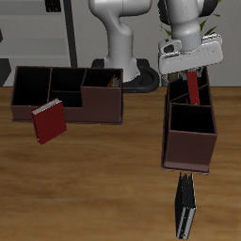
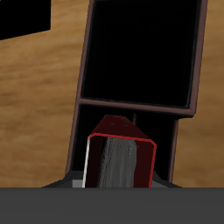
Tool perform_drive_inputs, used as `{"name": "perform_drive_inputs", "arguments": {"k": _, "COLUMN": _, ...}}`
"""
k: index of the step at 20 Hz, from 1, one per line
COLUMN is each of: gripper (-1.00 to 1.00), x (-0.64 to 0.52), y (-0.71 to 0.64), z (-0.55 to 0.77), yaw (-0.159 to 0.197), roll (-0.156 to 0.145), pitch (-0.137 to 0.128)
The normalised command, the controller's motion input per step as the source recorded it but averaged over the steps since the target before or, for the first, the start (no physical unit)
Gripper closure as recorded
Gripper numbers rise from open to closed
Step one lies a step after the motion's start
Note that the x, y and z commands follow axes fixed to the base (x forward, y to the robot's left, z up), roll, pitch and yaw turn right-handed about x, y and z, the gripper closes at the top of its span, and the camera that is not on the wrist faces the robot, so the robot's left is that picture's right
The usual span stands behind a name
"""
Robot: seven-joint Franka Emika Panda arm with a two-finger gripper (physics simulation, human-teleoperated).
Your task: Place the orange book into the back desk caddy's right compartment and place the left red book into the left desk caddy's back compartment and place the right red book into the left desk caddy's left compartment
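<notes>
Gripper (image 1: 193, 73) closed on a red book (image 1: 193, 88), upright over the left desk caddy (image 1: 189, 132).

The desk (image 1: 104, 179) shows a matt brown wood grain. Both caddies, the back desk caddy (image 1: 66, 94) and the left desk caddy (image 1: 188, 141), look smooth, dull maroon-brown. The held red book (image 2: 122, 144) has a glossy-edged cover and pale paper pages.
</notes>
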Motion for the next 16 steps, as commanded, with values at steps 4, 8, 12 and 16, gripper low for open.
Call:
{"name": "perform_drive_inputs", "arguments": {"k": 4, "gripper": 1.0, "x": 0.04, "y": 0.08, "z": -0.18, "yaw": -0.036, "roll": 0.038, "pitch": 0.084}}
{"name": "perform_drive_inputs", "arguments": {"k": 8, "gripper": -1.0, "x": 0.04, "y": 0.02, "z": -0.07, "yaw": -0.058, "roll": 0.022, "pitch": 0.064}}
{"name": "perform_drive_inputs", "arguments": {"k": 12, "gripper": -1.0, "x": 0.01, "y": 0.01, "z": -0.04, "yaw": -0.025, "roll": 0.011, "pitch": 0.049}}
{"name": "perform_drive_inputs", "arguments": {"k": 16, "gripper": -1.0, "x": 0.01, "y": 0.0, "z": 0.05, "yaw": 0.012, "roll": 0.0, "pitch": -0.004}}
